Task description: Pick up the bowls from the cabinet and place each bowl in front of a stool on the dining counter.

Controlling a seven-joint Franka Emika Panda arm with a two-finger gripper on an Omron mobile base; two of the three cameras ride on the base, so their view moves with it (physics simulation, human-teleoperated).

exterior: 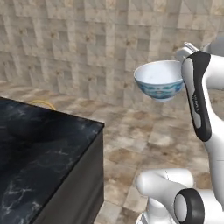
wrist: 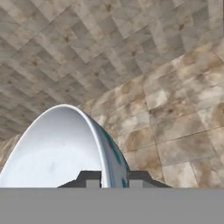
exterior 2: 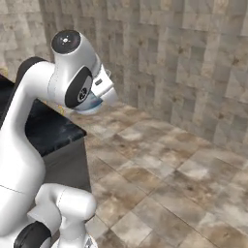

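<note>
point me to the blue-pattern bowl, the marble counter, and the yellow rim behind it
blue floral bowl (exterior: 158, 81), left base view, on its white inner wall.
dining counter (exterior: 41, 144), left base view, on the bare black marble top.
yellowish rim (exterior: 43, 103), left base view, on the arc above the counter's far edge.

The scene is evenly and softly lit; no single light source can be identified. A faint sheen is seen on the counter (exterior: 39, 144) toward 9 o'clock in the left base view. The bowl (exterior: 159, 79) interior is shaded gently, without glare. Cast shadows are weak. All three views are rendered coarse and slightly soft; tile textures are blurred throughout. No edge distortion is noted.
</note>
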